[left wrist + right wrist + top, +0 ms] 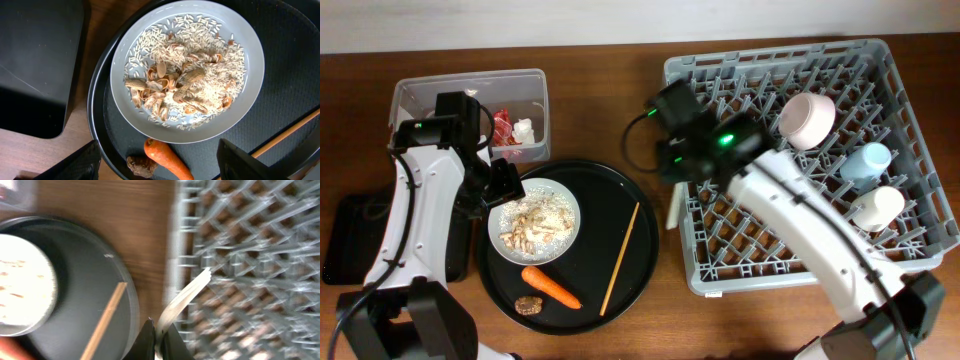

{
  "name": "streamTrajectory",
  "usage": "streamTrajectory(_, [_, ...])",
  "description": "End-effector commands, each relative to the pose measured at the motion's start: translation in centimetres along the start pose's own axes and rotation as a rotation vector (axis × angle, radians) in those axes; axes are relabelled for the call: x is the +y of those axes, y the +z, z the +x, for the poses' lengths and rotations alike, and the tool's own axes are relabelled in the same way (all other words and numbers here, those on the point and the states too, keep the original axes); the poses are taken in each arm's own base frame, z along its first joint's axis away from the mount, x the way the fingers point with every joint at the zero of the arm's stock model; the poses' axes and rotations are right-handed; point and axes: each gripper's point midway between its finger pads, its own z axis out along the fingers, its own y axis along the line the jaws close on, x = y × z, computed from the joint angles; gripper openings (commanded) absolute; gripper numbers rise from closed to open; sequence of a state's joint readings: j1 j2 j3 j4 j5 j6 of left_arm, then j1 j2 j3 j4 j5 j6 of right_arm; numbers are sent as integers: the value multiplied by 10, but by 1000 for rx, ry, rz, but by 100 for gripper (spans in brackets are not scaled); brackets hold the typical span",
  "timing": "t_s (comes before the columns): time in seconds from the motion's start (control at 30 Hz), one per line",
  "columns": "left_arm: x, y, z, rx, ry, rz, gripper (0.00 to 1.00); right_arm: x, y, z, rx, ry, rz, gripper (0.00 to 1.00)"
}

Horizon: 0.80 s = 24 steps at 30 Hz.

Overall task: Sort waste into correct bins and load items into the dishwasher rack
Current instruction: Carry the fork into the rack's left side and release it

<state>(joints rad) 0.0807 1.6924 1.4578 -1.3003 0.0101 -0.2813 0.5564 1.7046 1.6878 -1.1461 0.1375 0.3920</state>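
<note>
**Status: task partly complete.**

Done:
- The rack (918, 120), taking up the right side of the table, is already holding the bowl (807, 117), the blue cup (868, 160) and the white cup (877, 207).
- The clear tub (420, 95), at the far left corner, is holding the red wrapper (505, 127) and the white scrap (524, 129).

In hand:
- The right gripper (159, 340) is carrying the fork (186, 296) at the rack's left wall, jaws clenched on the handle. The fork is apparently not yet resting inside.
- The left gripper (498, 187) is hovering over the plate (254, 70), jaws released and grasping nothing.

Left to do:
- The plate is sitting on the round tray (595, 190) near the middle of the table, with rice scraps (200, 65) lying on it.
- The carrot (552, 287), the brown lump (528, 305) and the chopstick (620, 258) are lying on the same tray.
- The flat black tray (350, 235), at the left edge, is showing no waste.
</note>
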Motion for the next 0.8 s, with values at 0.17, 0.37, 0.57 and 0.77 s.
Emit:
streamTrajectory(0.17, [2, -9, -1, -32, -10, -2, 73, -51, 54, 13, 173, -269, -20, 4])
streamTrajectory(0.37, [2, -9, -1, -32, -10, -2, 73, -38, 78, 23, 220, -277, -72, 4])
streamTrajectory(0.57, [2, -9, 0, -28, -10, -4, 73, -34, 95, 35, 284, -274, -91, 46])
streamTrajectory(0.77, [5, -9, -1, -33, -10, -21, 73, -29, 71, 32, 265, -147, -106, 53])
